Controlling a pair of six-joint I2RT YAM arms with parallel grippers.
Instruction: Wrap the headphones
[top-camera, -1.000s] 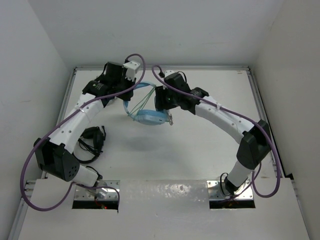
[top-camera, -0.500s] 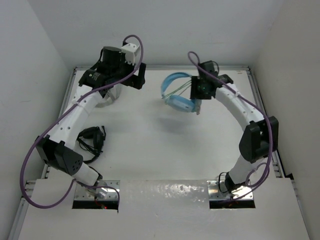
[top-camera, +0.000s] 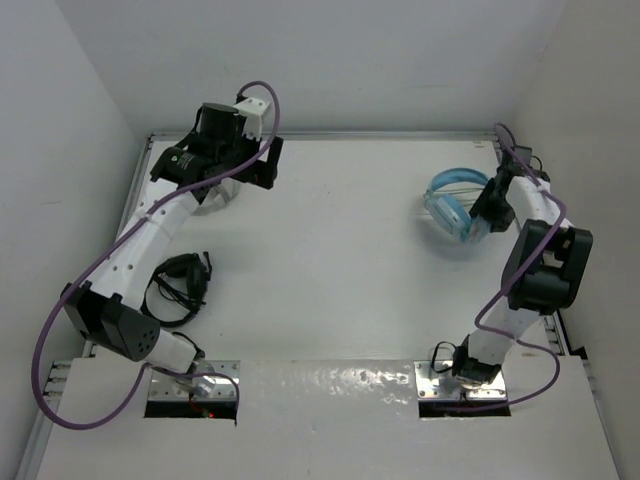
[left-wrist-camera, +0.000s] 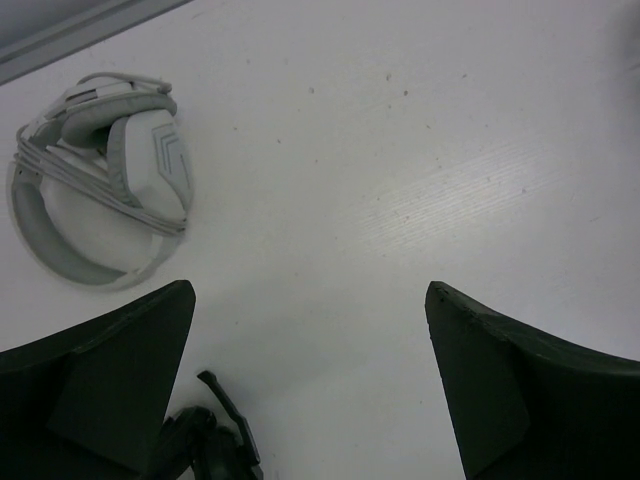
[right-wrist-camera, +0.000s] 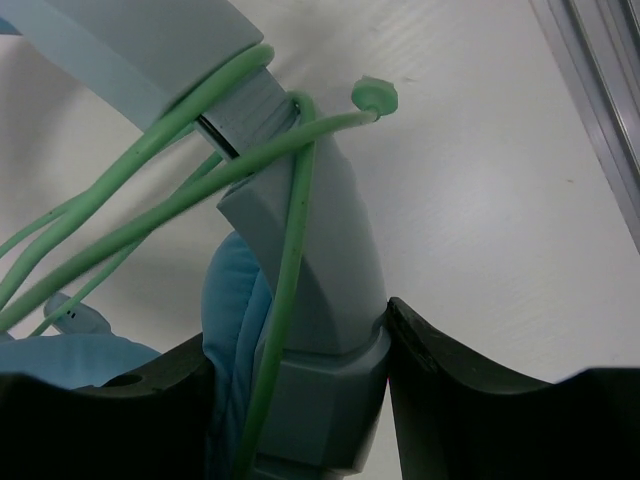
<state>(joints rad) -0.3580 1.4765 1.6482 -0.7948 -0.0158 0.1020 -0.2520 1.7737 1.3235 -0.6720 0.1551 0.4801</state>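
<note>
The cable-wound headphones (top-camera: 450, 205) are being pinched by the right hand (right-wrist-camera: 300, 400), frame right. The left hand (left-wrist-camera: 310, 380) is being held spread, upper left. Release onto the worktop (top-camera: 330, 260) is probably being called for next.

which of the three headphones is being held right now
The light blue headphones, clamped in the right fingers at the far right. The grey-white pair and the black pair lie loose on the left, untouched.

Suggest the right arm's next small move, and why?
Probably set the headphones down on the table and open the right gripper: its fingers clamp an ear cup, the green cable already loops around the headband, and the left gripper hangs open, far off.
</note>
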